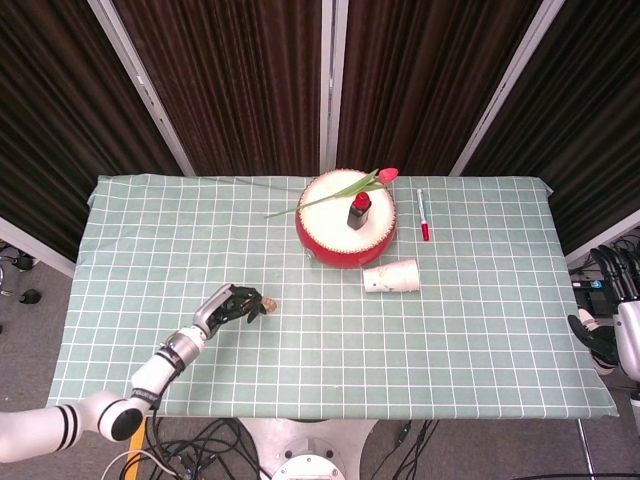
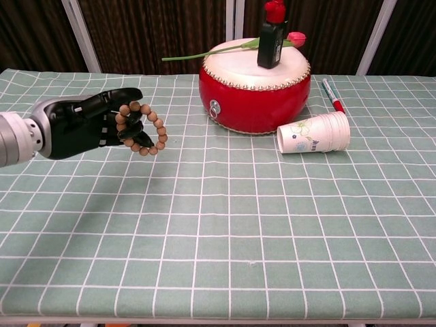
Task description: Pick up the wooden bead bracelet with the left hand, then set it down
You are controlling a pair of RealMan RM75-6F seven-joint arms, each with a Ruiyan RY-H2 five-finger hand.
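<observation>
My left hand (image 2: 78,126) held the wooden bead bracelet (image 2: 141,129) looped over its curled fingertips, lifted off the surface (image 2: 238,225). My right hand (image 1: 622,335) was cut off at the edge; couldn't tell its state.

1. A table with a green checked cloth (image 1: 480,330) (image 2: 272,231) fills both views.
2. A red drum (image 1: 345,240) (image 2: 253,92) with a cream top stands on the far middle of the cloth.
3. A dark bottle (image 1: 359,212) (image 2: 270,42) with a red cap stands upright on the drum top.
4. A tulip (image 1: 335,195) (image 2: 238,46) lies across the drum, its pink bloom toward the right and its stem reaching out past the drum's left edge.
5. A white paper cup (image 1: 391,276) (image 2: 314,133) lies on its side just beside the drum, on its near right.
6. A red-capped pen (image 1: 422,214) (image 2: 332,95) lies on the cloth to the right of the drum.
7. Dark curtains (image 1: 230,80) hang behind the table.
</observation>
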